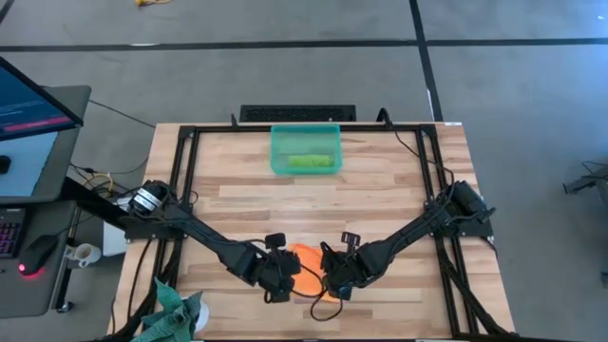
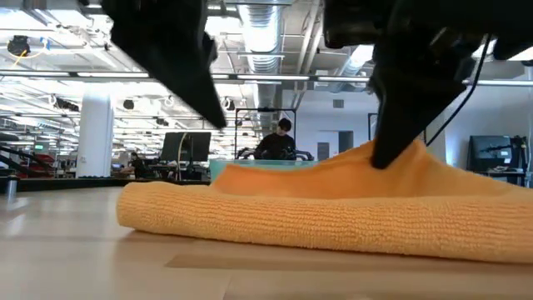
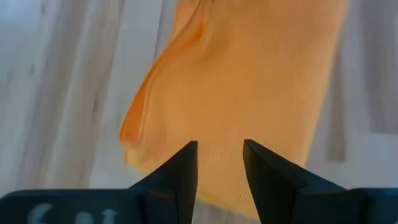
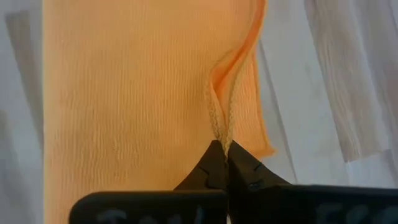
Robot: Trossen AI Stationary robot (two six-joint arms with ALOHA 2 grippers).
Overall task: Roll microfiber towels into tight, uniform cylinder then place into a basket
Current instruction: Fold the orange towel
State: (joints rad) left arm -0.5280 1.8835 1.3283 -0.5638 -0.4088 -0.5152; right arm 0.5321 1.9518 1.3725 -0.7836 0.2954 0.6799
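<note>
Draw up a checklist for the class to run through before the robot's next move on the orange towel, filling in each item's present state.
1. Right gripper pinching an edge of the orange towel: ok, shut on a raised fold.
2. Left gripper clear of the cloth: ok, fingers parted above it, nothing between them.
3. Orange towel rolled into a tight cylinder: not ok, loosely folded and flat on the table.
4. Lime green towel already in the basket: ok.
5. Room left in the basket beside it: ok.
</note>
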